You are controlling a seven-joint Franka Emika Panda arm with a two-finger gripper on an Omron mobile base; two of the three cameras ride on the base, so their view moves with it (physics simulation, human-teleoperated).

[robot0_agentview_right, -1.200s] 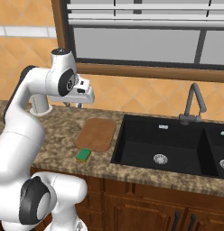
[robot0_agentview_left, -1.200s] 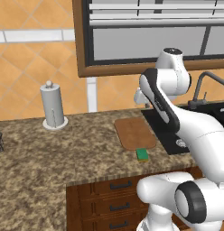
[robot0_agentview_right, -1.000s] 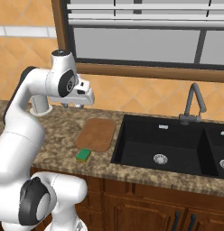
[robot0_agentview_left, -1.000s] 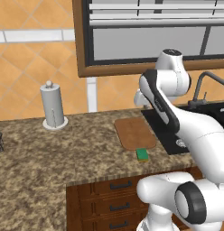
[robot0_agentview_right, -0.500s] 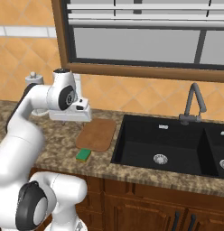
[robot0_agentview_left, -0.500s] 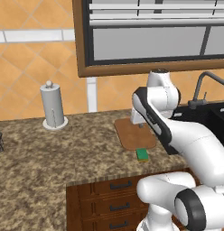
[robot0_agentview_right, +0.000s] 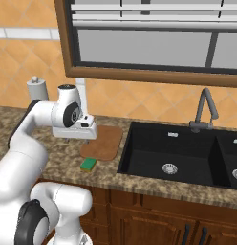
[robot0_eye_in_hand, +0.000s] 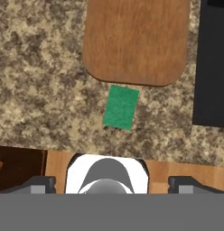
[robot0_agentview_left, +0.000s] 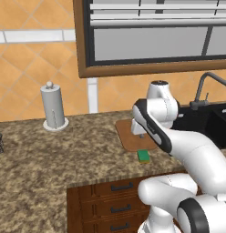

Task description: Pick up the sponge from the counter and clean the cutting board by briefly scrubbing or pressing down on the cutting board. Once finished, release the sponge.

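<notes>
Gripper (robot0_eye_in_hand: 112, 182) is spread wide, holding nothing, hanging above the counter (robot0_eye_in_hand: 41, 90) and looking straight down. Sponge (robot0_eye_in_hand: 121, 107) lies flat on the granite, green side up, just off the near edge of the cutting board (robot0_eye_in_hand: 136, 40), touching or nearly so; can't tell which.

Handling guess: light, soft, squashes under load, not fragile. Best hold is across the short width at mid-length, jaws on the two long sides.

Room: open granite left of the sponge, sink basin (robot0_eye_in_hand: 212, 67) to the right, counter front edge close on the near side. Board face is bare.
</notes>
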